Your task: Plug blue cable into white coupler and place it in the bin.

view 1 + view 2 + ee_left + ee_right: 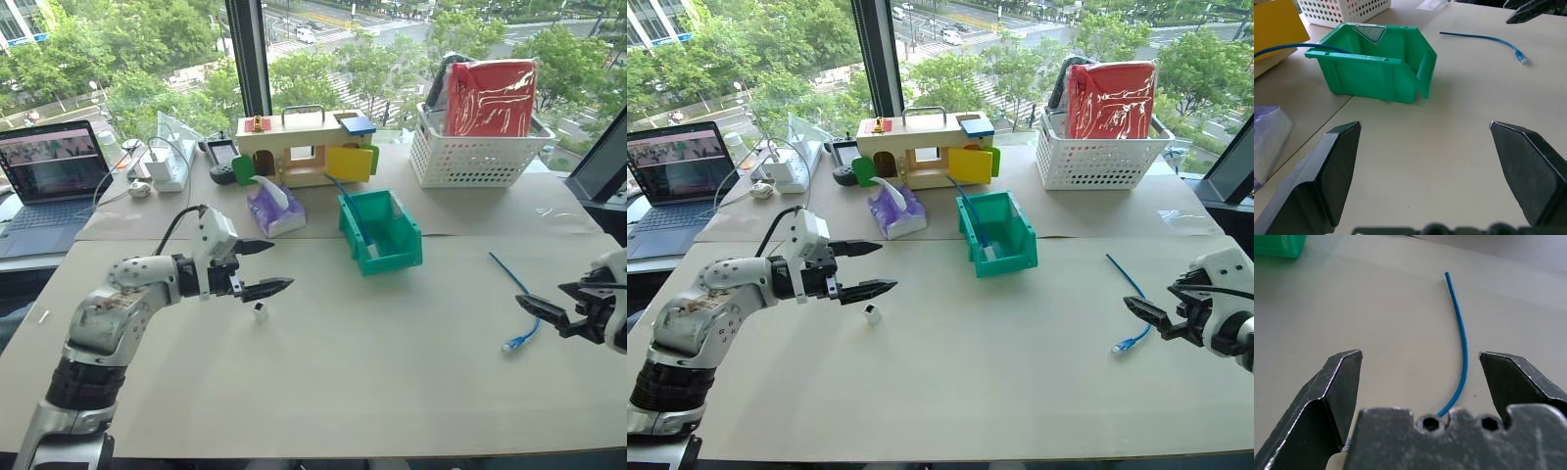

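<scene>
Beige table (392, 392) by a window (147, 59) over trees, both grippers (260, 266) (539, 311) spread wide and empty, blue cable (519, 308) near its right edge.

Glossy plastic bin (384, 238), matt table (392, 372)

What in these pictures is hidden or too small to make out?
- Blue cable: right wrist view, its near end hidden behind the gripper's palm.
- White coupler: head views, too small to show the inside of its socket.
- Second cable in the bin: lower end hidden by the bin's wall.
</scene>
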Available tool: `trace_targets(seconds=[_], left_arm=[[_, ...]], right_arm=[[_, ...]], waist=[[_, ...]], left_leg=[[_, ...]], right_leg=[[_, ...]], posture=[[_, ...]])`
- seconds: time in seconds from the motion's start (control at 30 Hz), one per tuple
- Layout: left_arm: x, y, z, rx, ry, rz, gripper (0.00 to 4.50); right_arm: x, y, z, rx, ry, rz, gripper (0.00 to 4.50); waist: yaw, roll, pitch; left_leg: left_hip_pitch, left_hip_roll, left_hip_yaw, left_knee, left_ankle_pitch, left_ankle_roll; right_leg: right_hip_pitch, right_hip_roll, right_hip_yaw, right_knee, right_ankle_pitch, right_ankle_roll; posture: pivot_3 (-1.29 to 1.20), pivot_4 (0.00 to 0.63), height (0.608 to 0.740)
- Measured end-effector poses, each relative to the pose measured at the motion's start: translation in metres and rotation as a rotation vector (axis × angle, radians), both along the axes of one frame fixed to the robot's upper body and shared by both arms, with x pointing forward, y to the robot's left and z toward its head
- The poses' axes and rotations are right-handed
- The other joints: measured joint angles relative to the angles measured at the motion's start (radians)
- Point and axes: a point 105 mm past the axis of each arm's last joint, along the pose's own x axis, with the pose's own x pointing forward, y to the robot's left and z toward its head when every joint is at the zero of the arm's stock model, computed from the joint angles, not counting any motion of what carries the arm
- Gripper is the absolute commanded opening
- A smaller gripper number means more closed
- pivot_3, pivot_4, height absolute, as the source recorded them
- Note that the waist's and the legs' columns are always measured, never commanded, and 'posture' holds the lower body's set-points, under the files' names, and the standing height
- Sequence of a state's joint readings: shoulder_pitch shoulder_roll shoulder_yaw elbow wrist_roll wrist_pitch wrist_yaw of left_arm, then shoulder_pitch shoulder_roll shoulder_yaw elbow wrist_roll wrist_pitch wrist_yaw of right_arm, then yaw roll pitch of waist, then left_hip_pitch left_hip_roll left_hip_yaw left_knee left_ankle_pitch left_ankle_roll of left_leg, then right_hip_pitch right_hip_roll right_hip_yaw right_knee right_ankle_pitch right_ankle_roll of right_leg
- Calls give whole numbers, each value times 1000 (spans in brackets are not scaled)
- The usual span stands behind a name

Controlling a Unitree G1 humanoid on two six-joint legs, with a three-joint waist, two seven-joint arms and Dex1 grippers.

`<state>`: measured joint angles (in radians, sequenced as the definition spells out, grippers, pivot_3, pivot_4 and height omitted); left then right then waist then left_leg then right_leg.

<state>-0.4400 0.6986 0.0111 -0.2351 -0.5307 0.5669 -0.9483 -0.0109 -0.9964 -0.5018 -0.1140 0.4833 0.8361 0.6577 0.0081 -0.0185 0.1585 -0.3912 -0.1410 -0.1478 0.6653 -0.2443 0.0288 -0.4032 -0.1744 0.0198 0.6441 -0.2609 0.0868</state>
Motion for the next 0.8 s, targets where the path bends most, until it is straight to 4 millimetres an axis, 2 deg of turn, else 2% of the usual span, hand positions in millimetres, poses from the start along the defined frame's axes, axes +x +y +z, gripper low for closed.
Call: trace_targets(seconds=[0.1, 0.23, 0.33, 0.43, 0.53, 0.67, 0.73, 0.8], left_arm=[[-1, -2, -2, -7, -3, 8, 4500], [-3, -2, -5, -6, -14, 23, 4500], [-4, -3, -8, -30, -7, 35, 4500], [-7, -8, -3, -58, -15, 25, 4500], [-6, -6, -1, -69, -14, 38, 4500], [-5, -4, 1, -72, -20, 46, 4500], [-5, -5, 1, -75, -20, 46, 4500], [-3, -5, 2, -79, -22, 44, 4500]], right_arm=[[3, -8, -4, 60, 37, -36, 4432], [-5, -18, -16, 107, 131, -101, 4432], [-5, -8, -28, 204, 173, -111, 4432], [-2, -4, -33, 206, 183, -103, 4432], [2, 1, -22, 155, 139, -27, 4432], [-8, 13, 9, -16, 102, 249, 4432], [-16, 20, 13, -113, 136, 408, 4432], [-21, 15, 11, -206, 207, 515, 4432]], waist=[[0, 0, 0], [2, 0, 0], [0, 0, 0], [1, 0, 0], [1, 0, 0], [1, 1, 0], [0, 1, 1], [-1, 0, 1]], left_leg=[[0, 0, 1, 0, 0, 0], [0, 0, 1, 0, 0, 0], [-1, 1, 1, 0, 0, 0], [0, 0, 2, 0, 0, 0], [0, 0, 2, 0, 0, 0], [0, 0, 3, 0, 0, 0], [0, 0, 4, 0, 0, 0], [0, 0, 5, 2, 0, 0]], right_leg=[[0, 0, 0, 0, 0, 0], [0, 0, 0, 0, 0, 0], [0, 0, 1, 0, 0, 0], [0, 0, 1, 0, 0, 0], [-1, 0, 1, 1, 0, 0], [-1, 0, 1, 0, 0, 0], [0, 0, 0, -1, 0, 0], [0, 0, 0, -1, 0, 0]], posture=[[0, 150, 740], [0, 150, 740], [0, 150, 740], [0, 150, 740], [0, 150, 740], [0, 150, 740], [0, 150, 740], [0, 150, 740]])
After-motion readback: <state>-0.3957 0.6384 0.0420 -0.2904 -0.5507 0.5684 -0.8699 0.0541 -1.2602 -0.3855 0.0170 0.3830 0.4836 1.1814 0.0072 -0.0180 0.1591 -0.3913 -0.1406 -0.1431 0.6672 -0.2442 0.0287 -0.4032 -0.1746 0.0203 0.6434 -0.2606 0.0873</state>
